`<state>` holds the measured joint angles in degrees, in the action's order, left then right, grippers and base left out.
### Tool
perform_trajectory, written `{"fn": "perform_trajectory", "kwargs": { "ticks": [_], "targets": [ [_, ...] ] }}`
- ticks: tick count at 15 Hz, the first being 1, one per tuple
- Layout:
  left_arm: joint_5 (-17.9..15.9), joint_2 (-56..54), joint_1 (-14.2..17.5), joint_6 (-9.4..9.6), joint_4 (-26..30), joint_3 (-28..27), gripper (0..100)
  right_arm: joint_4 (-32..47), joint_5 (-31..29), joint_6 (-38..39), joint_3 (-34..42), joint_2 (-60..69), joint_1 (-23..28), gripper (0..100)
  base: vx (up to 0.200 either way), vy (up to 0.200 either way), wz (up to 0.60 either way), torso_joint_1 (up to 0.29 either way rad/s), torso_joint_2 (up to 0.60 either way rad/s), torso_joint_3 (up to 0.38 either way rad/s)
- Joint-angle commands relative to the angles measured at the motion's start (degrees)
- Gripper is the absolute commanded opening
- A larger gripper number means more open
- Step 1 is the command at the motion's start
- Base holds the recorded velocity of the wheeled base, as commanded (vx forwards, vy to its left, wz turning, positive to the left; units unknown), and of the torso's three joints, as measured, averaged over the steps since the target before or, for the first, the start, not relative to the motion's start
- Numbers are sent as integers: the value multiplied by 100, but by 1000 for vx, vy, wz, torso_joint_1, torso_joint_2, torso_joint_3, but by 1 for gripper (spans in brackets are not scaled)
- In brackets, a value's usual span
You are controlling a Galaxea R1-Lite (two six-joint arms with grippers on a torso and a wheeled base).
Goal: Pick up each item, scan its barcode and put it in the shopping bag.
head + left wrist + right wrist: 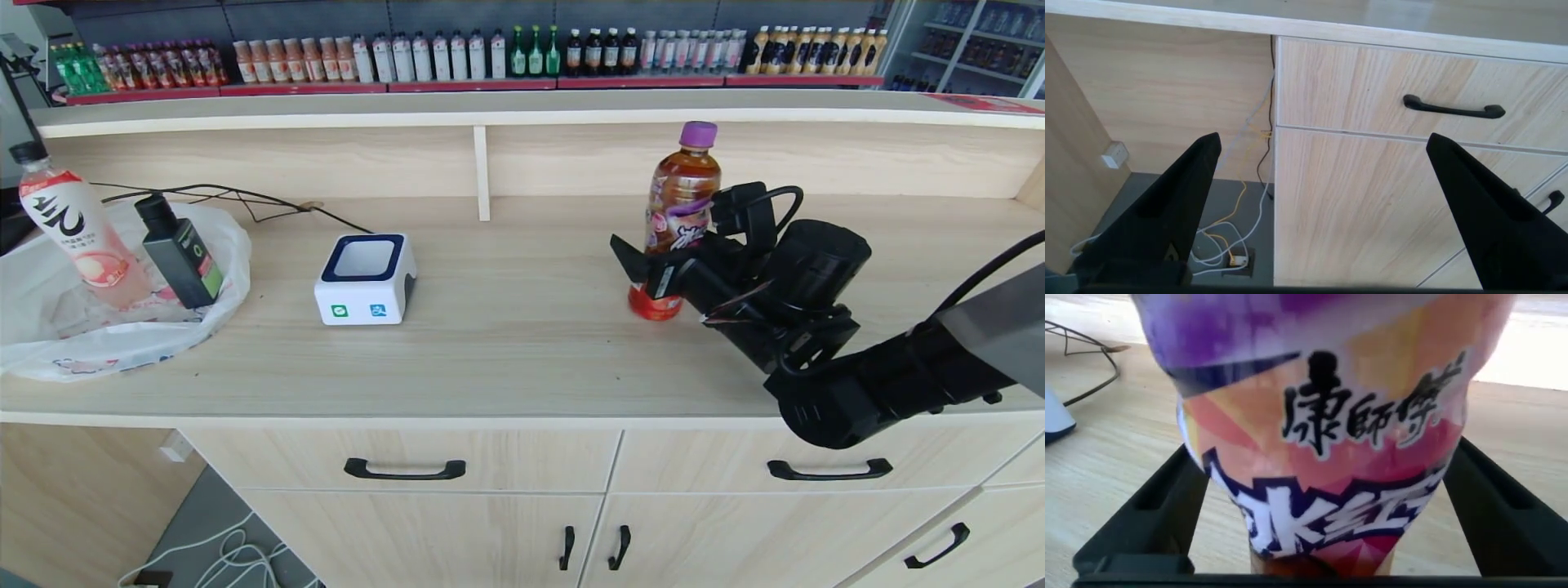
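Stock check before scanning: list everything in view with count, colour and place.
light wooden counter: 1, beige, foreground
purple-capped plastic tea bottle: 1, brown, orange-purple label, upright on counter right
square scanner box: 1, white, dark-blue rim, counter centre
thin plastic shopping bag: 1, white, counter left end
black-capped plastic drink bottle: 1, pink, leaning in the bag
dark rectangular bottle: 1, black, green label, in the bag
thin cables: several, black, counter behind the bag
shelved drink bottles: many, mixed, shelf behind counter
left pincer: 1, black, open, before the cabinet fronts
right pincer: 1, black, at the tea bottle's lower part
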<state>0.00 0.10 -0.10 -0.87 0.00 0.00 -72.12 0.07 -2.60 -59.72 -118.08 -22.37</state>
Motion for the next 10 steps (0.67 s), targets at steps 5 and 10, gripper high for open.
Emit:
{"fn": "perform_trajectory", "kwargs": {
  "ticks": [5,10],
  "targets": [
    [0,-1,1,34,0,0,100,-21,-78,-48,31,57,-110,0,0,0,0,0,0,0],
    [0,-1,1,16,0,0,100,-39,-78,-48,189,145,-145,0,0,0,0,0,0,0]
  ]
}}
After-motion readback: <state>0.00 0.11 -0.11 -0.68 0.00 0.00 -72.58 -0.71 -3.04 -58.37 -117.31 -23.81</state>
